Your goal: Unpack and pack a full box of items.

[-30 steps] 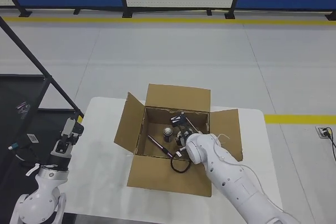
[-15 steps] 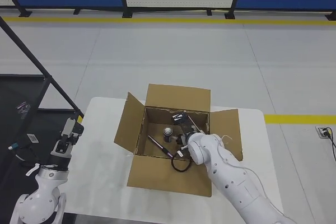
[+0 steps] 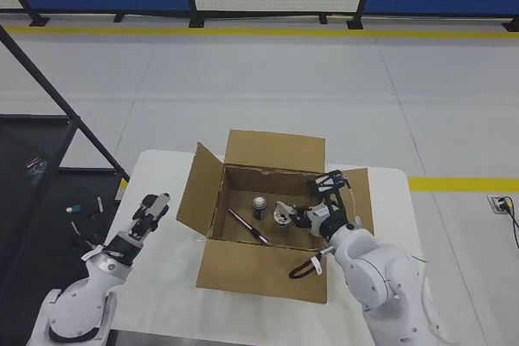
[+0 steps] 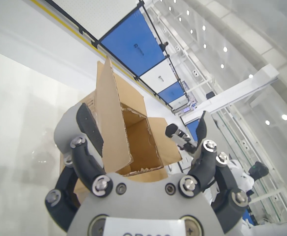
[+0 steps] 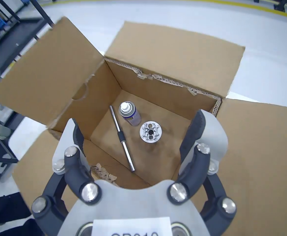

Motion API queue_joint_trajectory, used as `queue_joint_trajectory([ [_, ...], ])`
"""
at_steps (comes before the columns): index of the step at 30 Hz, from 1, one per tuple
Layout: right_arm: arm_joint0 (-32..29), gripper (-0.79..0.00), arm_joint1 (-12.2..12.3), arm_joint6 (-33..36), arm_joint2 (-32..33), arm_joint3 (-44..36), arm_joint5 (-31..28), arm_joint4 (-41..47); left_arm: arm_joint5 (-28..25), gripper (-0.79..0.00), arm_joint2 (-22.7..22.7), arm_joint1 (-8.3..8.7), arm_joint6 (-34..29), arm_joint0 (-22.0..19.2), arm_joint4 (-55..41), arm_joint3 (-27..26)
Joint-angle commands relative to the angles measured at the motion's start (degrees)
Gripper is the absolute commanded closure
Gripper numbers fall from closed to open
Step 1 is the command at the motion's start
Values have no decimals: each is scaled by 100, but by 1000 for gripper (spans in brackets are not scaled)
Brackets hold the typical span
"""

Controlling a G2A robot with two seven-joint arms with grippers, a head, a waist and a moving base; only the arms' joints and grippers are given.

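Note:
An open cardboard box (image 3: 272,149) stands in the middle of the white table (image 3: 160,268), all flaps spread. On its floor lie a thin metal rod (image 5: 122,138), an upright spray can (image 5: 129,113) and a round metal disc (image 5: 150,132); the top view shows the rod (image 3: 246,225), can (image 3: 259,207) and disc (image 3: 282,216) too. My right gripper (image 5: 138,124) hangs open and empty above the box's right side (image 3: 327,187). My left gripper (image 4: 143,121) is open and empty, left of the box (image 3: 156,208), facing its left flap (image 4: 110,121).
A black loop of cable (image 3: 304,267) hangs by the box's front right corner, against the right arm. A black frame (image 3: 43,86) and a dark cart (image 3: 26,173) stand left of the table. Bare tabletop lies left of and in front of the box.
The right arm has drawn back out of the box to its right side, uncovering the disc. The left arm has swung from the table's left edge toward the box.

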Motion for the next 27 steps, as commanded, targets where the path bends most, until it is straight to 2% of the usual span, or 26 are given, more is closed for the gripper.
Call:
queue_joint_trajectory([
  [1, 61, -785, -2, 37, -16, 68, 7, -17, 54, -785, 129, 13, -227, -69, 223, 5],
  [7, 46, -785, -2, 9, -7, 69, 9, 5, 103, -785, 540, 26, -631, -240, 628, -70],
  [12, -151, -785, 37, -271, 827, 53, 5, 1229, 165, -785, 846, 18, -730, -405, 720, -179],
  [18, -180, -785, 136, -17, 2013, 369, -48, 2591, 359, -785, 1227, -1, -871, -683, 886, -112],
  [21, 13, -785, 199, 327, 2510, 865, 7, 3196, 481, -785, 1451, -20, -916, -887, 959, 49],
  [23, 249, -785, 270, 909, 2804, 1329, -140, 3648, 577, -785, 1623, -41, -932, -1046, 977, 195],
  [25, 388, -785, 317, 1162, 2947, 1727, -202, 3820, 636, -785, 1727, -53, -957, -1152, 990, 315],
  [27, 578, -785, 369, 1733, 2967, 2139, -442, 4144, 705, -785, 1849, -68, -985, -1266, 1016, 434],
])
